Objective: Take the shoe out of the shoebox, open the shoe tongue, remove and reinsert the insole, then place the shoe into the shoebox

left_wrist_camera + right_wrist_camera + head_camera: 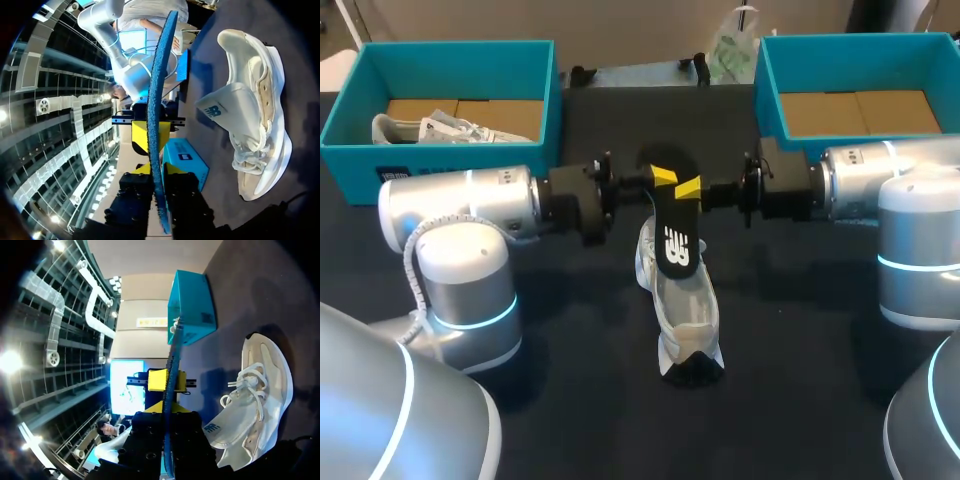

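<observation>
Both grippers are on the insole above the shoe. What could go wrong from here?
1. The left gripper and right gripper both pinch the insole at its upper end. The lower end hangs free, so it may buckle or miss the opening when pushed in.
2. Nothing holds the shoe on the table, so pushing could slide or tip it.
3. The two grippers' tips sit very close together, and a small misalignment might make them collide.

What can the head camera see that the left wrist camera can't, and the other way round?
Only the head view: the left shoebox with a second shoe inside. Only the left wrist view: the blue side of the insole, edge-on. Both: the insole held by the left end effector and right end effector, and the white shoe on the table.
</observation>
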Action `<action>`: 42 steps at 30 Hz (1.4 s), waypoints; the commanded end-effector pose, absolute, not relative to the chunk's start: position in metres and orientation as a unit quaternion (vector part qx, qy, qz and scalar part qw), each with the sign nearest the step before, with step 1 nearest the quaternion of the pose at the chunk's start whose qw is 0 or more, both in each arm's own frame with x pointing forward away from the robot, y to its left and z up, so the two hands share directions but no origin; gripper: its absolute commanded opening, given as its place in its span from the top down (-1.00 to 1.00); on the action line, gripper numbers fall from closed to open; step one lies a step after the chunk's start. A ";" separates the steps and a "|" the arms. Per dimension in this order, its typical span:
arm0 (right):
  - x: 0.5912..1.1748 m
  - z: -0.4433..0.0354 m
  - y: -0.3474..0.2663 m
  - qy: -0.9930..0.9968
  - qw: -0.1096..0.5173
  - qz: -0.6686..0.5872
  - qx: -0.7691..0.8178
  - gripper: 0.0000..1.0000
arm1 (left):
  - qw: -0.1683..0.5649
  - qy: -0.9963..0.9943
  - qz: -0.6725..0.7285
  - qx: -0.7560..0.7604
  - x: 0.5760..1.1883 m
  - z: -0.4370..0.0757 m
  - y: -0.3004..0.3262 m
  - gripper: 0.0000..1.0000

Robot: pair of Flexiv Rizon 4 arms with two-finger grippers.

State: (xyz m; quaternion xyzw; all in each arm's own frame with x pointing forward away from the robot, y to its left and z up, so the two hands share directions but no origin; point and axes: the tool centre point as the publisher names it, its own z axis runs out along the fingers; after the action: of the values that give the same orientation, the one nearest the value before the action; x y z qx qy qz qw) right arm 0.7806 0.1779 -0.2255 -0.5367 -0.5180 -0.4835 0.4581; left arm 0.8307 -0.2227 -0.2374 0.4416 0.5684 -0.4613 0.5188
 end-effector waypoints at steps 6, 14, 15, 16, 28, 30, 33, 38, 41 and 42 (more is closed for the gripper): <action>0.780 -0.225 0.179 -0.518 0.457 -0.484 -0.537 1.00 | 0.524 0.561 -0.461 0.445 0.831 -0.236 -0.225 1.00; 0.774 -0.217 0.163 -0.576 0.417 -0.477 -0.517 -1.00 | 0.512 0.553 -0.459 0.470 0.821 -0.221 -0.210 1.00; 0.773 -0.216 0.159 -0.588 0.410 -0.474 -0.511 -1.00 | 0.509 0.554 -0.458 0.473 0.820 -0.220 -0.207 1.00; 0.772 -0.215 0.156 -0.601 0.403 -0.471 -0.505 -1.00 | 0.502 0.557 -0.462 0.473 0.818 -0.218 -0.204 1.00; 0.760 -0.211 0.125 -0.701 0.363 -0.451 -0.417 -1.00 | 0.427 0.569 -0.490 0.504 0.787 -0.200 -0.187 1.00; 0.760 -0.211 0.125 -0.701 0.363 -0.451 -0.417 -1.00 | 0.427 0.569 -0.490 0.504 0.787 -0.200 -0.187 1.00; 0.760 -0.211 0.125 -0.701 0.363 -0.451 -0.417 -1.00 | 0.427 0.569 -0.490 0.504 0.787 -0.200 -0.187 1.00; 0.758 -0.206 0.123 -0.742 0.329 -0.453 -0.368 -1.00 | 0.410 0.564 -0.511 0.502 0.776 -0.191 -0.194 1.00; 0.748 -0.203 0.112 -0.785 0.278 -0.438 -0.337 -1.00 | 0.388 0.565 -0.533 0.496 0.762 -0.182 -0.197 1.00; 0.743 -0.203 0.105 -0.796 0.263 -0.436 -0.327 -1.00 | 0.379 0.567 -0.541 0.492 0.755 -0.178 -0.197 1.00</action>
State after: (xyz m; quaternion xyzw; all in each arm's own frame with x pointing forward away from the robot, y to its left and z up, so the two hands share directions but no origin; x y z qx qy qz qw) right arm 0.7537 0.1203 -0.2136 -0.3641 -0.7483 -0.4504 0.3233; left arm 0.7616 -0.2004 -0.1860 0.4922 0.5612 -0.5397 0.3894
